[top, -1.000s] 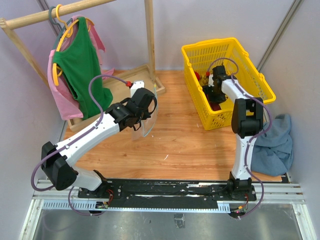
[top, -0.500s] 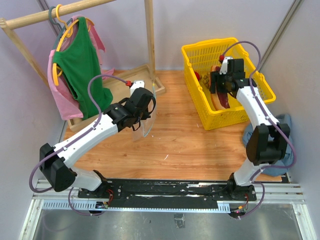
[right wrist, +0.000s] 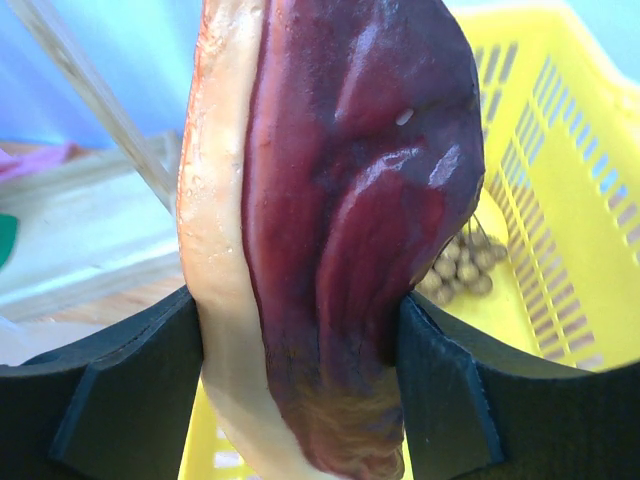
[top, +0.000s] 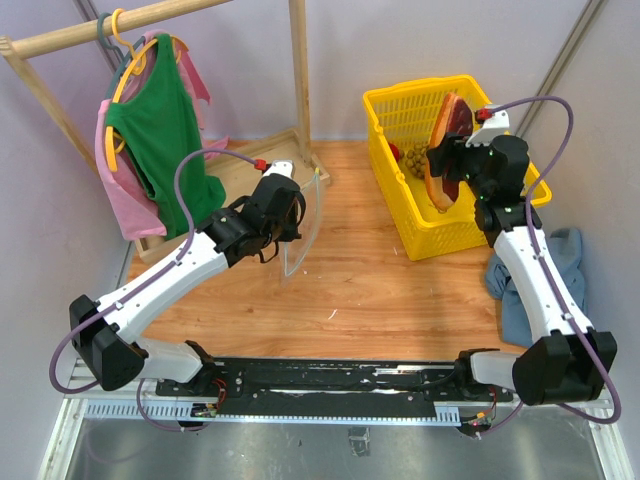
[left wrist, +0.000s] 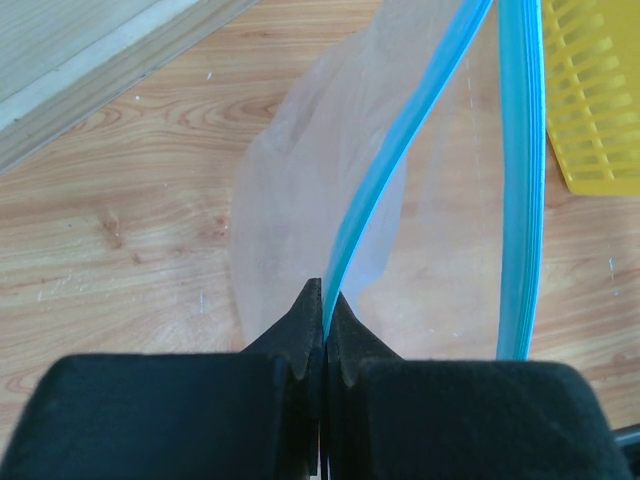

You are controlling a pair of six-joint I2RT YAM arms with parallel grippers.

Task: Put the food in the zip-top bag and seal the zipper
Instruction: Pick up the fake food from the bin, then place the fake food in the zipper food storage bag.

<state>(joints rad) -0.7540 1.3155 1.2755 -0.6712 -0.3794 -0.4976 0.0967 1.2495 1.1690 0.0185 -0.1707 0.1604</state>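
My right gripper [top: 447, 158] is shut on a dark red elongated piece of food [top: 447, 140] with a pale tan edge, lifted above the yellow basket [top: 505, 140]. In the right wrist view that piece [right wrist: 340, 230] fills the space between both fingers. A bunch of small round tan-brown fruits [right wrist: 462, 272] lies in the basket below. My left gripper [top: 292, 222] is shut on the blue-teal zipper [left wrist: 385, 180] of the clear zip-top bag [top: 300, 235], which hangs over the table with its mouth spread; the zipper's other side [left wrist: 522, 170] runs apart on the right.
A wooden rack [top: 298, 70] with a green shirt [top: 160, 140] and pink clothes on hangers stands at the back left. A blue-grey cloth [top: 550, 285] lies at the right table edge. The yellow basket's corner [left wrist: 595, 110] is close to the bag's right.
My right gripper has risen out of the basket with the dark red piece and swung right. The left gripper has shifted slightly up with the bag.
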